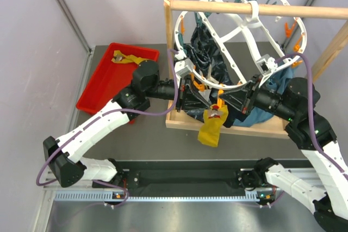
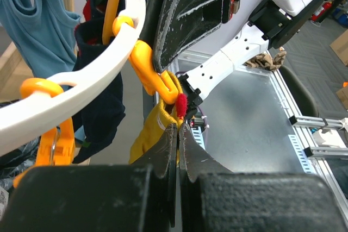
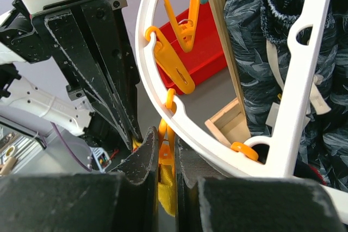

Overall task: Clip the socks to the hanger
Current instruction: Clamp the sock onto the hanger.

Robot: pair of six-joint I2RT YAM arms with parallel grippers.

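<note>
The white oval hanger [image 1: 244, 31] hangs by its hook from a wooden rod. A mustard-yellow sock [image 1: 210, 130] dangles from my left gripper at the hanger's near rim, and both grippers meet at its top. My right gripper [image 3: 167, 142] is shut on an orange clip peg [image 3: 166, 153], with the yellow sock [image 3: 168, 188] showing between its fingers below. My left gripper [image 2: 179, 126] is shut, pinching the top edge of the same sock [image 2: 148, 137] just under the peg. A dark navy sock [image 2: 103, 107] hangs from the rim beside it. Another yellow sock [image 1: 128, 58] lies in the red tray.
The red tray [image 1: 103, 88] sits at the left. The wooden rack's rod [image 1: 304, 10] and base board [image 1: 242, 129] frame the hanger. A dark patterned cloth [image 1: 198, 52] and a teal-blue cloth [image 1: 280, 82] hang inside the rack behind the grippers.
</note>
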